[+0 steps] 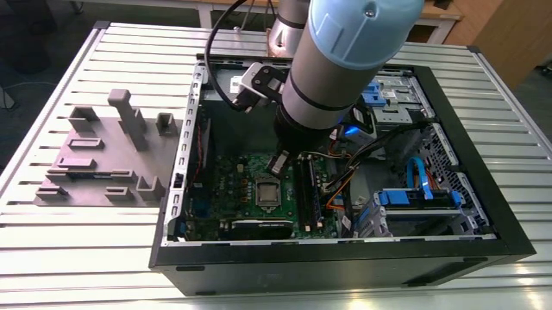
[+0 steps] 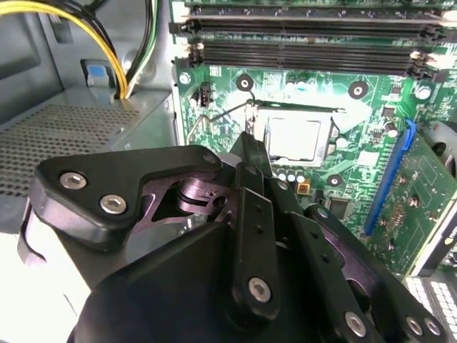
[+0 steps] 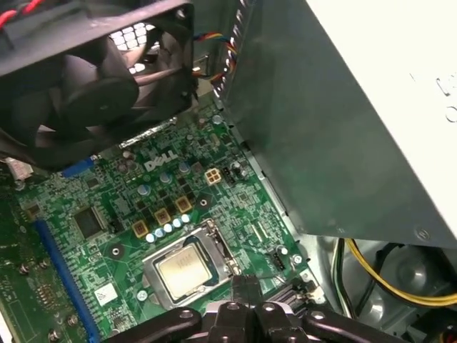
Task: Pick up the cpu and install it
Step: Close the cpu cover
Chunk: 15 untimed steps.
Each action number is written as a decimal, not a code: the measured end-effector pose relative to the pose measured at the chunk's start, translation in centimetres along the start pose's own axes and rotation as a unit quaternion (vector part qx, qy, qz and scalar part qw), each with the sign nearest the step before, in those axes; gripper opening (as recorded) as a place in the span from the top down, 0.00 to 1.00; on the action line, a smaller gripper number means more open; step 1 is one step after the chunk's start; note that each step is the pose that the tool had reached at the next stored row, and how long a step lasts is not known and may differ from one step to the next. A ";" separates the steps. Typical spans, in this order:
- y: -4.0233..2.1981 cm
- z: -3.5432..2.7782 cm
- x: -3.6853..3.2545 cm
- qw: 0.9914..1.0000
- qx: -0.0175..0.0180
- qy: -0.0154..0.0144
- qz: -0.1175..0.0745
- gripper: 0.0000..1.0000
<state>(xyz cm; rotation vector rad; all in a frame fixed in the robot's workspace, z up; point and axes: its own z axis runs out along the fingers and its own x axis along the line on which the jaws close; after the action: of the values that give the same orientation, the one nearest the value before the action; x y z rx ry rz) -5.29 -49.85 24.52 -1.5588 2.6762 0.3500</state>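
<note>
Second wrist view: we find the cpu (image 2: 293,137) lying flat in its socket (image 2: 333,143) on the motherboard (image 2: 221,80), just ahead of the gripper (image 2: 250,143); the jaws meet, holding nothing visible.

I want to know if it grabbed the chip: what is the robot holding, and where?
Nothing, it seems: the cpu lies in its socket, beside the end effector, whose tips are shut.

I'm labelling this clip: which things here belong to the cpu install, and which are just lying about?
Job: cpu, lying in its socket; motherboard; gripper, close beside the socket.
Lying about: case fan; grey fixture block outside the case; yellow cables; memory slots.
</note>
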 end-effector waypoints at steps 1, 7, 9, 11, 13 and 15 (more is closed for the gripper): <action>0.06 0.00 0.06 1.000 0.000 0.001 -0.002 0.90; 0.49 0.02 0.50 1.000 0.007 0.014 -0.007 0.90; 0.55 0.01 0.62 1.000 0.012 0.018 -0.008 0.90; 0.66 0.01 0.74 1.000 0.018 0.018 -0.010 0.90; 0.75 0.02 0.84 0.999 0.025 0.017 -0.013 0.90; 0.88 0.03 0.95 0.999 0.030 0.016 -0.015 0.90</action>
<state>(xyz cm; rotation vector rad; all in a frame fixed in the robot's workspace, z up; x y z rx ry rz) -6.53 -50.24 24.53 -1.6006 2.6569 0.2428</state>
